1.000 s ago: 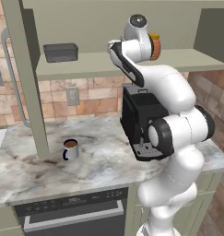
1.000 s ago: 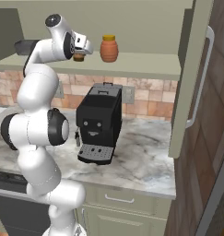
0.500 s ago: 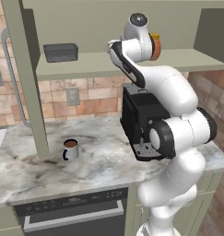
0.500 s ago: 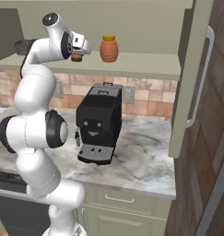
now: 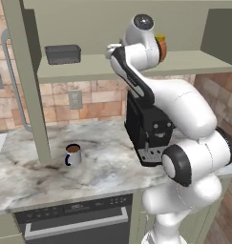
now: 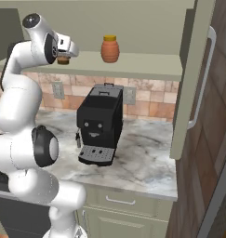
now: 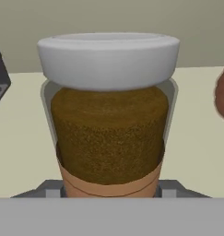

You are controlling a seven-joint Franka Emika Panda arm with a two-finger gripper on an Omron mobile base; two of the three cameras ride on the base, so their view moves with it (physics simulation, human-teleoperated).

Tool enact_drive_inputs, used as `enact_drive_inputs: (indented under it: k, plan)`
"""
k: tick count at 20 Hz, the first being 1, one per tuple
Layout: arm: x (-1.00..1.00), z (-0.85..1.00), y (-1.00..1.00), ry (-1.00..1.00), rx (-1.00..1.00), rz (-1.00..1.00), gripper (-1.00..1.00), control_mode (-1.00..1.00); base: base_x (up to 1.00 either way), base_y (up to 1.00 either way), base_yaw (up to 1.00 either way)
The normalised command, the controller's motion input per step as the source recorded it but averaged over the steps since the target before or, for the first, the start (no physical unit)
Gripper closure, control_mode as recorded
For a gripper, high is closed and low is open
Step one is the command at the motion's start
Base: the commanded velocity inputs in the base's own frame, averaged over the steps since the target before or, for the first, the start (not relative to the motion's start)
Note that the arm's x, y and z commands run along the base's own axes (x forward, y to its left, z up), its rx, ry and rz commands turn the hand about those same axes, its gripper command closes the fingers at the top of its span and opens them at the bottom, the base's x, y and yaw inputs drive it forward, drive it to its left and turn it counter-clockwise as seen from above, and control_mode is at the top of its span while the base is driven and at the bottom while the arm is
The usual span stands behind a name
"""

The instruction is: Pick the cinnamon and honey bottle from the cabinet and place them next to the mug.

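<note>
The cinnamon is a clear jar of brown powder with a white lid and a tan band. It sits close in the hand view, and my gripper is shut on its lower part. In the right base view the gripper holds the cinnamon at the front edge of the cabinet shelf. The orange honey bottle stands on the shelf to the right, apart from the jar; its edge also shows. The white mug with a dark handle stands on the counter by the cabinet post.
A black coffee machine stands on the marble counter below the shelf. A dark box sits at the shelf's left end. The cabinet's upright post rises just left of the mug. An oven front lies under the counter.
The gripper has drawn back a little from the shelf with the cinnamon in it, moving further from the honey bottle. The honey bottle and mug have not moved.
</note>
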Motion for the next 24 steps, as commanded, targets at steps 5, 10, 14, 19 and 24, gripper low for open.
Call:
enact_drive_inputs:
  k: [5, 10, 14, 19, 24]
  plan:
    - [-0.78, 0.0, 0.21, -0.04, 0.0, 0.09, 1.0, -1.0, 0.0, 0.0, 0.0]
    - [-0.82, -0.02, 0.04, -0.01, 0.0, 0.13, 1.0, -1.0, 0.0, 0.0, 0.0]
    - [-0.71, -0.17, 0.02, 0.0, 0.0, 0.15, 1.0, -1.0, 0.0, 0.0, 0.0]
    - [-0.5, -0.28, 0.11, 0.04, 0.0, 0.16, 1.0, -1.0, 0.0, 0.0, 0.0]
    - [-0.29, -0.22, 0.18, 0.06, 0.0, 0.18, 1.0, -1.0, 0.0, 0.0, 0.0]
